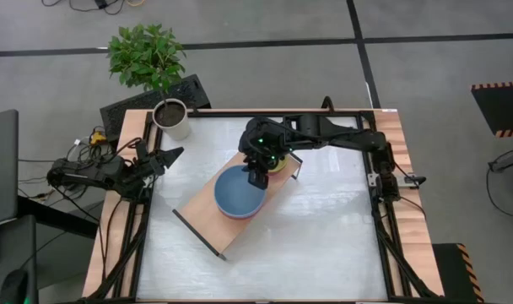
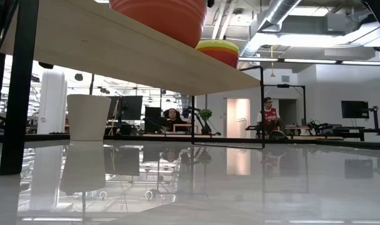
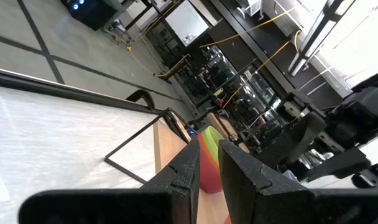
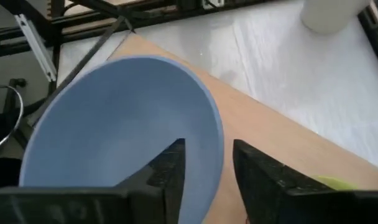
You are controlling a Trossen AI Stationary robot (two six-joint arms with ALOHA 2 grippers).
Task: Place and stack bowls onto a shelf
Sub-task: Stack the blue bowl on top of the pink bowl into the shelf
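Note:
The shelf (image 1: 207, 221) lies slantwise across the table, a light wooden board with black end frames. On it stands a stack of larger bowls with the blue bowl (image 1: 238, 192) on top and a pink rim showing beneath. A red bowl bottom (image 2: 159, 15) shows in the low view. Beside it sits a small stack topped by a yellow-green bowl (image 1: 278, 171) (image 2: 217, 45). My right gripper (image 1: 257, 175) (image 4: 209, 171) is open above the blue bowl's rim (image 4: 217, 146), one finger over the inside and one outside. My left gripper (image 1: 170, 155) (image 3: 209, 165) waits at the table's left edge, open by a narrow gap.
A white plant pot with soil (image 1: 171, 118) (image 2: 87, 116) stands at the table's far left corner, near the left gripper. The shelf's near end frame (image 1: 197, 234) points toward the near left. Bare white table (image 1: 324, 236) lies to the near right of the shelf.

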